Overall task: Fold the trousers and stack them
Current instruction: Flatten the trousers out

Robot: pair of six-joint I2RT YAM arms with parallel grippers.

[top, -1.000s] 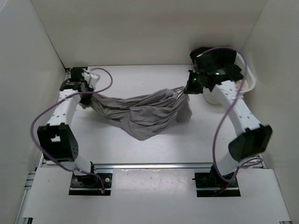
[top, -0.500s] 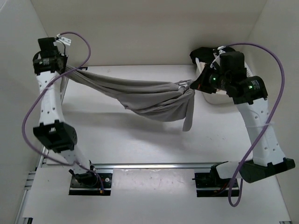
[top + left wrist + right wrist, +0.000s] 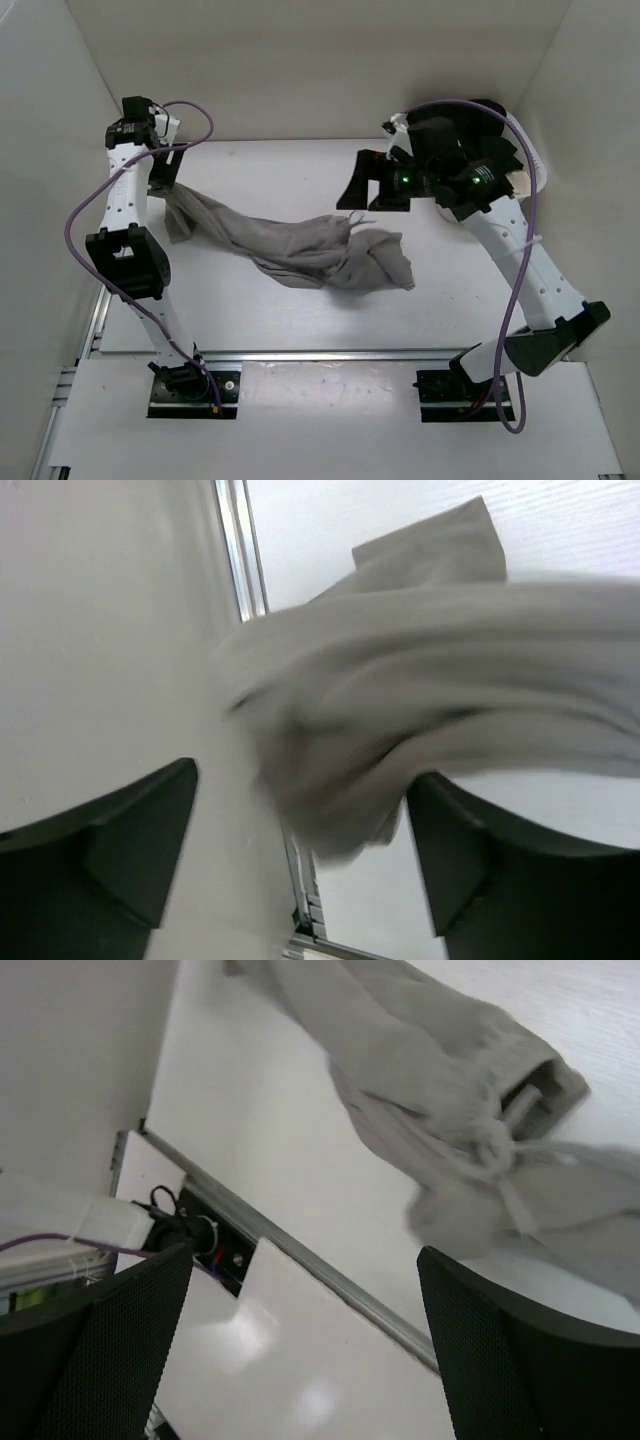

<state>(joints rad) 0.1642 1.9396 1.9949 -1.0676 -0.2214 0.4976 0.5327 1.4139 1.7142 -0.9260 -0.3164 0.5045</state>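
Note:
The grey-taupe trousers [image 3: 300, 250] lie crumpled across the middle of the table, from the back left to the centre right. In the left wrist view the trousers [image 3: 420, 690] are blurred, one end loose just ahead of the wide-apart fingers. My left gripper [image 3: 165, 178] [image 3: 300, 870] is open above that left end, close to the left wall. My right gripper [image 3: 365, 185] [image 3: 300, 1360] is open above the right end, holding nothing. Beyond its fingers the right wrist view shows the trousers' [image 3: 440, 1070] waistband and knotted drawstring.
White walls close in the table at the left, back and right. A white bin [image 3: 540, 170] stands at the back right behind the right arm. A metal rail [image 3: 320, 355] runs along the near edge, and another rail [image 3: 240, 550] along the left side.
Both grippers have opened and let go of the trousers, which hung stretched between them and have dropped onto the table. Both arms have risen, and the right gripper has shifted left.

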